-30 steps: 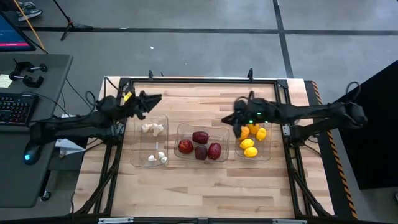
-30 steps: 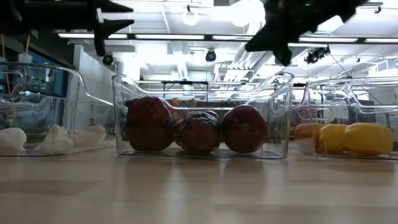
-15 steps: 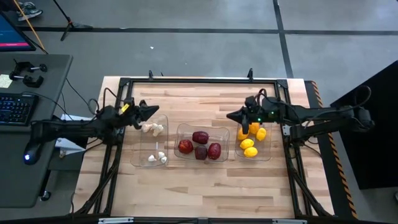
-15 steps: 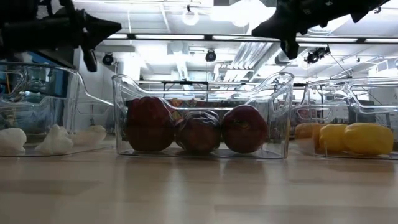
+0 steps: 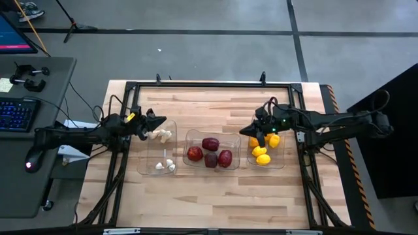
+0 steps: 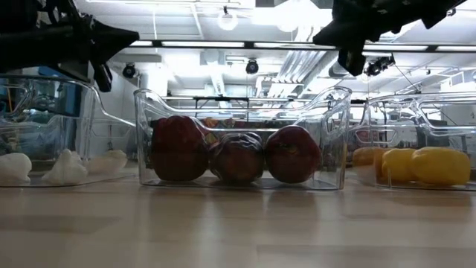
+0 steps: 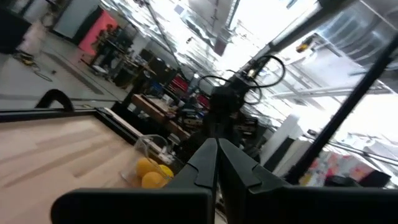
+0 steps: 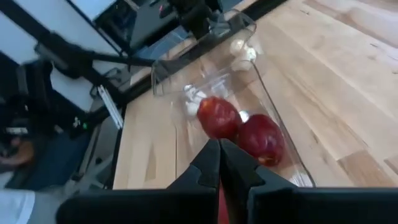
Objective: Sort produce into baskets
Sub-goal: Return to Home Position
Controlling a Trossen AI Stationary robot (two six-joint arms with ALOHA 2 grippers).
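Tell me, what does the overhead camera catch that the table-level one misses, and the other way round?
Only the high view shows the whole table, both arms end to end, all four red fruits and a keyboard on the side desk. Only the low view shows ceiling lights and the bins side-on. Both show garlic in the left bin, red fruits in the middle, lemons in the right, with the left gripper and right gripper hanging above.

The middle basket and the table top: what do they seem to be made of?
The middle basket looks like clear, glossy hard plastic: the dark red produce shows through its walls. The table top looks like pale wood, probably matt: jointed strips and grain show.
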